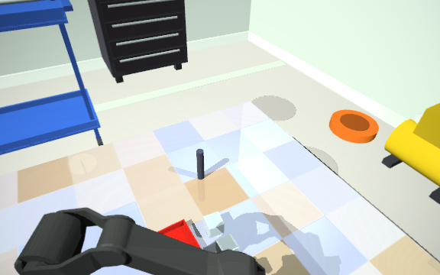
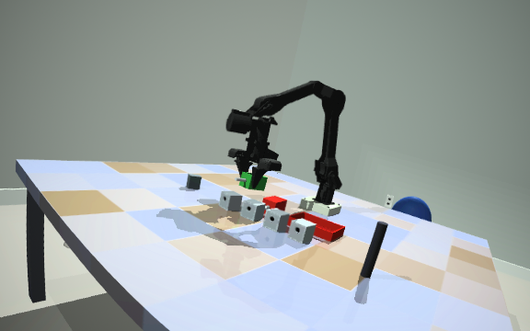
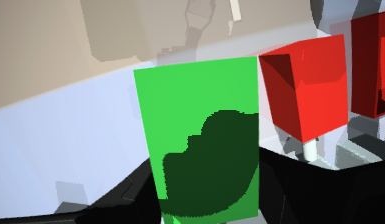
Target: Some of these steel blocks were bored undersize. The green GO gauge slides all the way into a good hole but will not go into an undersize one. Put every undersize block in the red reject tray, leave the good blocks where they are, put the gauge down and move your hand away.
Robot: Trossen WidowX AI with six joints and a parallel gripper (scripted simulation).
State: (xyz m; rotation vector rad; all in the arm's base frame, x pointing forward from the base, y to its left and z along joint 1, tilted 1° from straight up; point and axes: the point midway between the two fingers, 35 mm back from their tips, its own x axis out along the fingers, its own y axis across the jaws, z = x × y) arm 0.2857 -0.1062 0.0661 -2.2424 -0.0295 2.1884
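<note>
My gripper [image 2: 253,174] [image 3: 198,150] is shut on the green GO gauge [image 2: 250,181] [image 3: 193,110], whose grey pin [image 2: 239,179] points out to the left. It holds the gauge low over the table, behind the row of blocks. Several steel blocks stand in a row, each with a bored hole facing front: one block [image 2: 231,200], a second [image 2: 252,210], a third [image 2: 276,219], and the last one [image 2: 302,231] [image 1: 213,223] in front of the red reject tray [image 2: 327,227] [image 1: 178,233] [image 3: 373,65]. I cannot see any block inside the tray.
A small red block with a white pin [image 2: 275,202] [image 3: 308,90] lies behind the row. A dark cube [image 2: 193,181] stands to the left, and a black peg [image 2: 373,250] [image 1: 199,163] stands upright to the right. The arm base [image 2: 322,207] is behind the tray.
</note>
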